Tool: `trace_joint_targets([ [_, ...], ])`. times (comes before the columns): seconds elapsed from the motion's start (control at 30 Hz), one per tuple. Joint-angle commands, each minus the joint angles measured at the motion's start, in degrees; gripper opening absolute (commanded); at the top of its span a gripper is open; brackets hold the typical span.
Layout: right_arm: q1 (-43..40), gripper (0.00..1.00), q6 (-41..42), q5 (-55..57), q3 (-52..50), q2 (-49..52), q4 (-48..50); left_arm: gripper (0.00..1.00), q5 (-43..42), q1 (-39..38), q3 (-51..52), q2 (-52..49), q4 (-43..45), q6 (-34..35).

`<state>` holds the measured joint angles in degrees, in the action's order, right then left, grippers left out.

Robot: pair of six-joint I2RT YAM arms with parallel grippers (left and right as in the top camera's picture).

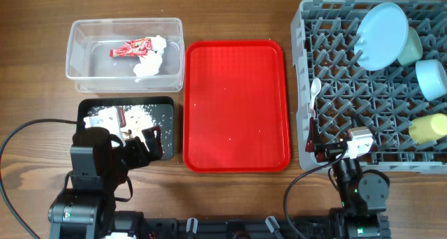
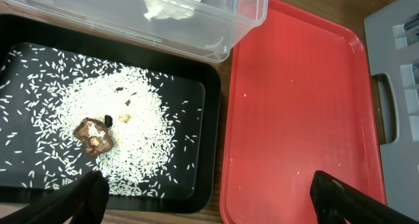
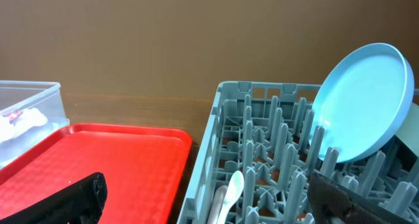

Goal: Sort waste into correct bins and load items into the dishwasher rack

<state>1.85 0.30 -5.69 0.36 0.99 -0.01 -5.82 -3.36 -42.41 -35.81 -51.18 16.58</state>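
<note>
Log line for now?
red wrapper, white tissue: clear plastic tub; rice grains: black tray; light blue plate: grey rack; jaws: both open

Both arms hold still above the table, left tool [image 2: 208,190] and right tool [image 3: 206,194] each gaping wide and empty.

Flat red tray [image 1: 236,106], grey rack [image 1: 328,64], light blue plate [image 1: 383,35], black tray [image 2: 200,139] speckled with white grains [image 2: 141,129].
</note>
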Motion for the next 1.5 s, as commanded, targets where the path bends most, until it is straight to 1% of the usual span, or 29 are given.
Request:
trace_joint_targets([
  [0.0,0.2,1.00,-0.3,1.0,0.0,-0.6,0.2,1.00,0.4,0.2,0.2,0.1,0.1,-0.8],
  [0.13,0.2,1.00,-0.2,1.0,0.0,-0.6,0.2,1.00,0.4,0.2,0.2,0.1,0.1,-0.8],
  [0.3,0.2,1.00,-0.2,1.0,0.0,-0.6,0.2,1.00,1.9,0.3,0.2,3.1,-0.2,-1.2],
  [0.43,0.2,1.00,-0.2,1.0,0.0,-0.6,0.2,1.00,3.5,0.7,3.6,8.1,3.9,-1.2],
  [0.57,0.2,1.00,-0.2,1.0,0.0,-0.6,0.2,1.00,4.0,0.8,13.0,15.2,13.7,-1.2],
  [0.7,0.2,1.00,-0.2,1.0,0.0,-0.6,0.2,1.00,4.0,0.7,24.6,22.8,27.6,-1.2],
  [0.83,0.2,1.00,-0.2,1.0,0.0,-0.6,0.2,1.00,4.0,0.8,33.9,28.7,40.2,-1.2],
  [1.0,0.2,1.00,-0.2,1.0,0.0,-0.6,0.2,1.00,5.9,0.8,41.2,34.0,49.9,-1.2],
  [1.07,0.2,0.99,-0.2,1.0,0.0,-0.6,0.2,1.00,7.1,0.8,42.1,35.4,50.4,-1.3],
  [1.2,0.2,1.00,-0.2,1.0,0.0,-0.6,0.2,1.00,7.3,0.7,42.1,35.7,50.4,-5.6],
  [1.3,0.2,1.00,-0.2,1.0,0.0,-0.6,0.2,1.00,5.6,0.7,42.1,35.7,46.8,-6.0],
  [1.47,0.2,1.00,-0.2,1.0,0.0,-0.6,0.2,1.00,4.8,0.7,42.1,35.6,46.9,-6.3],
])
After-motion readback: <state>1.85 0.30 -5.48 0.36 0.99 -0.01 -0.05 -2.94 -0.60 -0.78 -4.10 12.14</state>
